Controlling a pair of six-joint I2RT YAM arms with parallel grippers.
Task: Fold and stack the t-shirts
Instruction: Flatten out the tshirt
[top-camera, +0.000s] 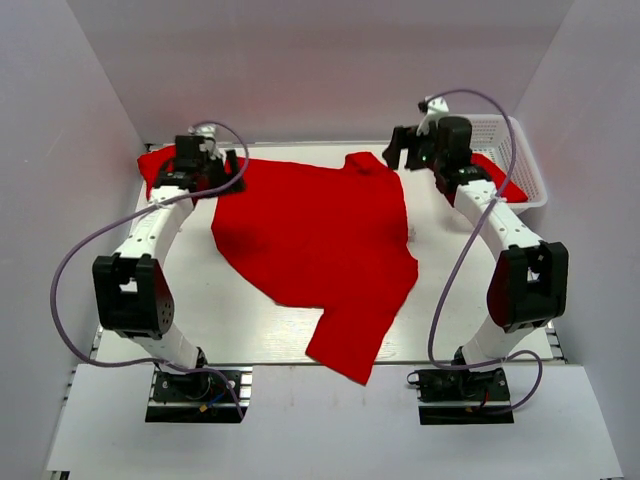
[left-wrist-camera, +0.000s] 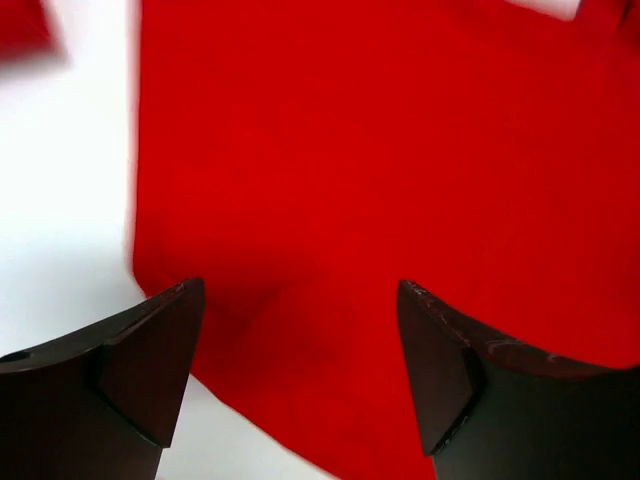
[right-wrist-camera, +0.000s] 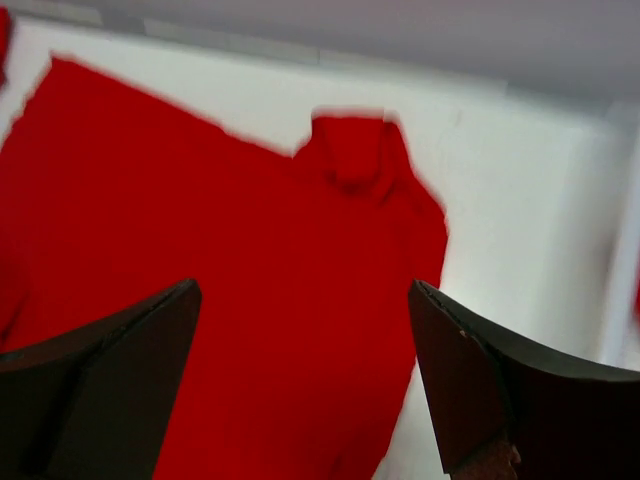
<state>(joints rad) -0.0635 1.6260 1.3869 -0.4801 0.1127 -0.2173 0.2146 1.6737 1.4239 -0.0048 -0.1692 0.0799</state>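
Observation:
One red t-shirt (top-camera: 310, 235) lies spread and skewed across the white table, a narrow end reaching the near edge. My left gripper (top-camera: 222, 170) hovers open over its far left corner. In the left wrist view the left gripper (left-wrist-camera: 298, 290) has its jaws wide apart above the shirt (left-wrist-camera: 380, 180), with nothing between them. My right gripper (top-camera: 402, 150) hangs open above the shirt's far right part. The right wrist view shows the right gripper (right-wrist-camera: 303, 285) empty, with the shirt (right-wrist-camera: 220, 260) below it. A second red t-shirt (top-camera: 152, 165) lies folded at the far left.
A white lattice basket (top-camera: 520, 150) stands at the far right corner with red cloth (top-camera: 500, 185) in it, just behind my right arm. Grey walls close in the table on the left, back and right. Bare white table (top-camera: 230, 310) shows near the left arm's base.

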